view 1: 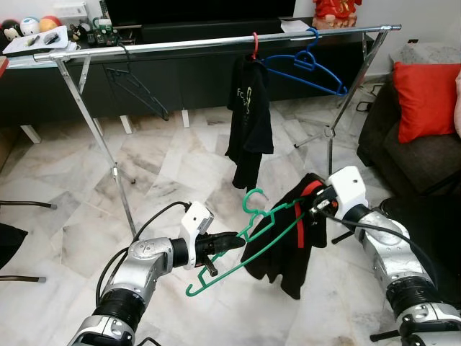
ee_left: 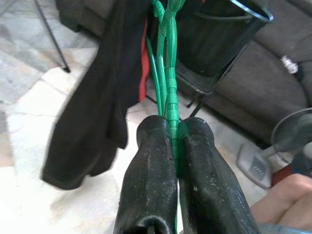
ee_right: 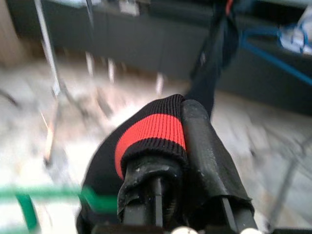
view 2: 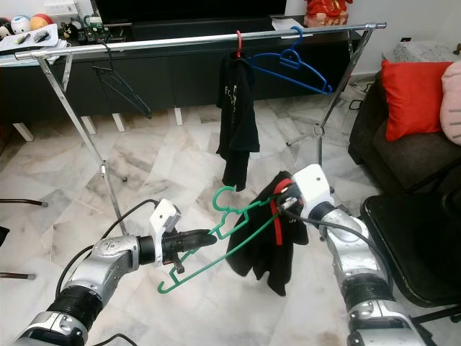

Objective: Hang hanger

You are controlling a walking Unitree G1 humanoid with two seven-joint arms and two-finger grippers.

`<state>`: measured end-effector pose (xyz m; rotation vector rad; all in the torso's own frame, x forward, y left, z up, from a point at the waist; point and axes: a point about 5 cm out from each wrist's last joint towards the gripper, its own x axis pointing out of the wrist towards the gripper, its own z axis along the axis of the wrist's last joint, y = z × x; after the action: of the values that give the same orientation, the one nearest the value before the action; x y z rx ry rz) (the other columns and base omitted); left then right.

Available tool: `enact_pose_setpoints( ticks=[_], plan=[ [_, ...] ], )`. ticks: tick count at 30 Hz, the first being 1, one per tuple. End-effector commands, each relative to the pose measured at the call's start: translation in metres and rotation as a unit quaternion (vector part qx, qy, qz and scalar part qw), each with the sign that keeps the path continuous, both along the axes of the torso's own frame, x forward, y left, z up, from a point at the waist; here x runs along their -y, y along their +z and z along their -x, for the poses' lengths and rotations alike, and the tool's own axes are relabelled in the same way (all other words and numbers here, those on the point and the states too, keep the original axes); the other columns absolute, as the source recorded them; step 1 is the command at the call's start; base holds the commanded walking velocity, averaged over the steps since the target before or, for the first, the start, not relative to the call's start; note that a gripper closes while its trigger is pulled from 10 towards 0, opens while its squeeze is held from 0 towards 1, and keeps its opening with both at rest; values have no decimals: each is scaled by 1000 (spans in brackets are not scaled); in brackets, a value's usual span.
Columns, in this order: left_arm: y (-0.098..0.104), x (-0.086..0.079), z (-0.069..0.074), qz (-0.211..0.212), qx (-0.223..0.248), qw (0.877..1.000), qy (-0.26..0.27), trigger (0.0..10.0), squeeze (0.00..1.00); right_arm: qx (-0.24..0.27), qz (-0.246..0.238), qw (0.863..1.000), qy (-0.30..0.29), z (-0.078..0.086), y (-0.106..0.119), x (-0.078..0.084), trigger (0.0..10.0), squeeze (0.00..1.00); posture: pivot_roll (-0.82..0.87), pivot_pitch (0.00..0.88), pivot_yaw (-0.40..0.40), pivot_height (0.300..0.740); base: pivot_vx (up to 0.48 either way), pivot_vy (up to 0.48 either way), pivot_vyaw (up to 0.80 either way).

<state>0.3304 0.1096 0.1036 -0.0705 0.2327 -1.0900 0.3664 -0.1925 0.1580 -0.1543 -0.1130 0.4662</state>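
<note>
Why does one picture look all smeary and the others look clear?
The right wrist view is smeary: the floor and rack legs behind are streaked, while the right end effector, wrapped in the black garment with its red stripe, stays fairly sharp. The left wrist view is crisp on the green hanger, softer on the floor. Both eye views are clear and evenly lit, with soft glare on the marble floor.

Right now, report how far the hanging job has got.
Done: a black garment on a red hanger and a bare blue hanger hang on the rail. In hand: the left end effector is shut on the green hanger; the right end effector grips the black and red garment. Left: dress that hanger and hook it on the rail.
</note>
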Motion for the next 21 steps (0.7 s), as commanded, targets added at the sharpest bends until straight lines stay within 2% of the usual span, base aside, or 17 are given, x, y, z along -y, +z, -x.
enact_pose_setpoints(
  ticks=[1,6,10,13,15,17,21],
  plan=[
    [0,5,3,6,-4,1000,-18,10000,0,38,-18,999,6,1,11,-1,10000,0,18,161,-36,740,0,0,0],
    [0,5,4,4,-5,1000,-24,10000,0,40,1,999,14,0,9,-7,10000,0,18,159,-34,740,0,0,0],
    [1,4,2,10,-3,1000,-12,10000,0,33,-18,997,65,3,8,-18,10000,0,19,160,-34,740,0,0,0],
    [1,5,-1,8,2,1000,5,10000,0,21,-14,995,95,8,1,-24,10000,0,18,162,-33,740,0,0,0],
    [0,4,-5,3,8,999,32,10000,0,13,-18,993,114,13,-4,-27,10000,0,18,162,-33,740,0,0,0],
    [2,3,-7,6,16,999,44,10000,0,14,-15,994,109,15,-6,-27,10000,0,15,165,-33,740,0,0,0],
    [3,-2,-15,-4,34,994,106,10000,0,-18,-19,999,20,13,-19,-11,10000,0,9,169,-32,740,0,0,0]
  ],
)
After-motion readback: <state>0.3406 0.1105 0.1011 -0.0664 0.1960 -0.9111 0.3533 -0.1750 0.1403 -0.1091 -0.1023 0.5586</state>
